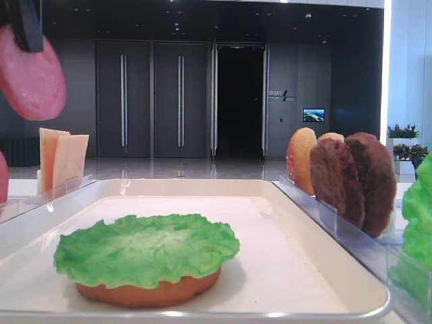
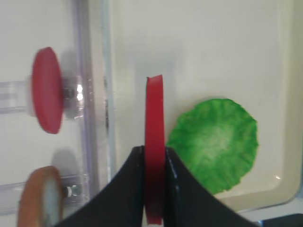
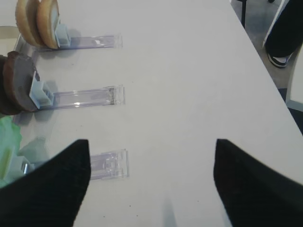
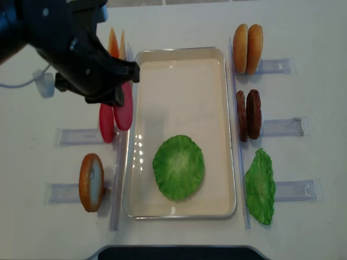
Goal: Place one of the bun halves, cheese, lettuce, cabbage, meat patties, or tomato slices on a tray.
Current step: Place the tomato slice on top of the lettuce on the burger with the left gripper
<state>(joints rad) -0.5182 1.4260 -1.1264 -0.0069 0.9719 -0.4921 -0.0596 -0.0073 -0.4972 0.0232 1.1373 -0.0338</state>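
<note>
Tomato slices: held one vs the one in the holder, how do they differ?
The held tomato slice is pinched edge-on in the left gripper, lifted over the tray rim; the other tomato slice stands upright in its clear holder, untouched, outside the tray. Both are flat red discs, alike in size.

Open right hand (image 3: 149, 182) above white table (image 3: 189, 85)

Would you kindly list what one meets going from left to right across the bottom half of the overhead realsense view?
Bun half standing on edge in its clear holder → lettuce lying flat on a bun half on the white tray → loose green leaf right of the tray.
</note>
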